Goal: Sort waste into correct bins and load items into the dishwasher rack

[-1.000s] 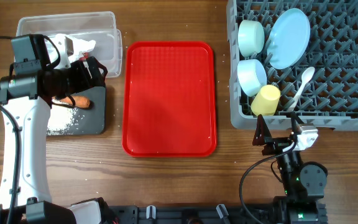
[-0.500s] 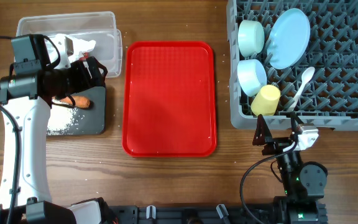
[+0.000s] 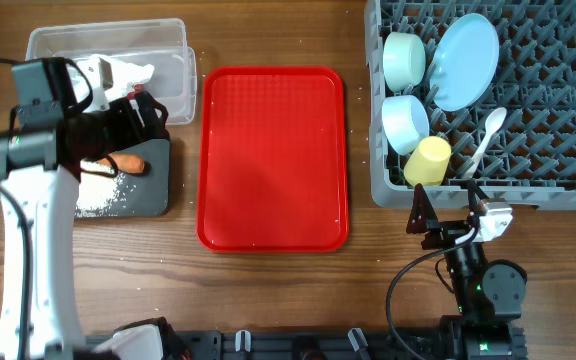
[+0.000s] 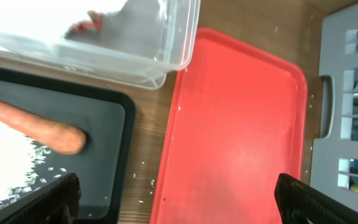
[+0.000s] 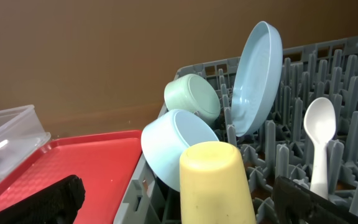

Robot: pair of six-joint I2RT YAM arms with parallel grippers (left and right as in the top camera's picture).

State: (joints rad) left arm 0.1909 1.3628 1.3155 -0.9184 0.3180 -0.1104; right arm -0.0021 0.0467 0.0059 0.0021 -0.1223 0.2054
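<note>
**A:** Overhead first. Where does everything lie?

**B:** On the wooden surface (image 3: 268,290), the large grey plastic lattice dishwasher rack (image 3: 568,150) fills the 2 o'clock corner. It holds the large round pale blue plate (image 3: 466,62) on edge, a small mint bowl (image 3: 405,55), a small pale blue bowl (image 3: 405,122), the small yellow cup (image 3: 428,160) and the white plastic spoon (image 3: 488,135). The red serving tray (image 3: 273,160) lies at centre. At 10 o'clock the clear plastic rectangular tub (image 3: 173,45) contains the crumpled white paper napkin (image 3: 133,72). Just beside it, toward 6 o'clock, the shallow black rectangular tray (image 3: 153,195) carries the orange carrot piece (image 3: 128,163) and the white rice-like grains (image 3: 96,195). I can't find the brown lump.

**A:** And the left wrist view?

**B:** The left jaws are spread wide with nothing between them, over the black tray's edge. The carrot is at 9 o'clock.

**A:** How would that waste handle?

**B:** I'd judge the carrot firm, light and a little slick, so pinch it across its thick middle. The napkin is soft and will squash, so take a raised fold. The grains are loose and too small to pinch singly.

**A:** Right wrist?

**B:** The right jaws are equally wide and empty, facing the rack, with the cup nearest at 6 o'clock. The dishes look rigid and smooth, so a rim seems the sensible hold.
</note>
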